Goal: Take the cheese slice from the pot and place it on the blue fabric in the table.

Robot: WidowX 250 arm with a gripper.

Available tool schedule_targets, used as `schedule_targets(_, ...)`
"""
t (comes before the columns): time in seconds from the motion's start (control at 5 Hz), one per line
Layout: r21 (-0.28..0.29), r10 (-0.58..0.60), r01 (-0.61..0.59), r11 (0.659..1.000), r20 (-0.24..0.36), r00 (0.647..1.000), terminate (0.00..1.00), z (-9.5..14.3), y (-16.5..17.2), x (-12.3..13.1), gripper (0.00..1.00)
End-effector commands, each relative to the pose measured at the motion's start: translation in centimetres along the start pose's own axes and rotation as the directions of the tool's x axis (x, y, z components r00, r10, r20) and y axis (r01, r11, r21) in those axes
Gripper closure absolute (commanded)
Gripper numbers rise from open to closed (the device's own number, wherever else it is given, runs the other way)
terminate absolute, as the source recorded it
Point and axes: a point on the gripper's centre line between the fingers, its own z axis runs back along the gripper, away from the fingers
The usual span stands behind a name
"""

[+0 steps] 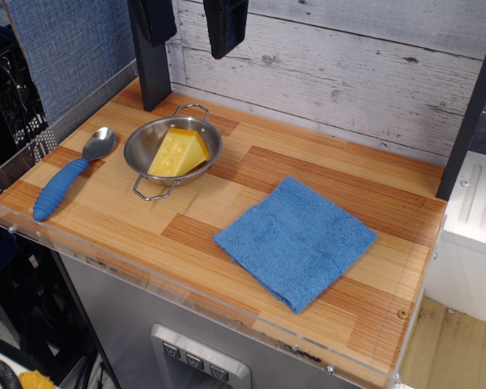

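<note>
**Cheese in pot, gripper parked high**

Cheese (179, 152) lies in the pot (144, 142), tilted against the rim, holed face up. Gripper (196, 32) hangs at the top edge, well above the pot, fingers spread with a gap between them, holding nothing. Cloth (296, 240) lies flat on the table (227, 203), to the right of the pot and apart from it. Spoon (65, 178) lies left of the pot. Cheese looks like rigid, light, smooth plastic, likely slippery. Best grip: pinch the two flat side faces near the thick end, not the sloped tip. Pot may shift if bumped.
</note>
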Motion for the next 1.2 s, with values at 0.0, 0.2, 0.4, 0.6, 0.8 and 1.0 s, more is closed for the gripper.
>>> schedule_targets(0.0,0.000,0.000,0.000,1.000,0.000,1.000,0.00,0.0,0.0,0.0,0.00)
schedule_targets(0.2,0.006,0.054,-0.055,0.998,0.030,0.998,0.00,0.5,4.5,-1.0,0.00)
schedule_targets(0.4,0.028,0.059,-0.060,0.998,0.025,0.998,0.00,-0.5,9.6,-1.3,0.00)
schedule_targets(0.6,0.082,0.086,-0.086,0.993,0.006,0.996,0.00,-3.0,14.8,-1.7,0.00)
schedule_targets(0.8,0.100,0.167,-0.166,0.981,-0.002,0.986,0.00,-5.8,19.5,-2.1,0.00)
schedule_targets(1.0,0.114,0.143,-0.137,0.984,-0.040,0.989,0.00,-9.4,16.7,-1.1,0.00)
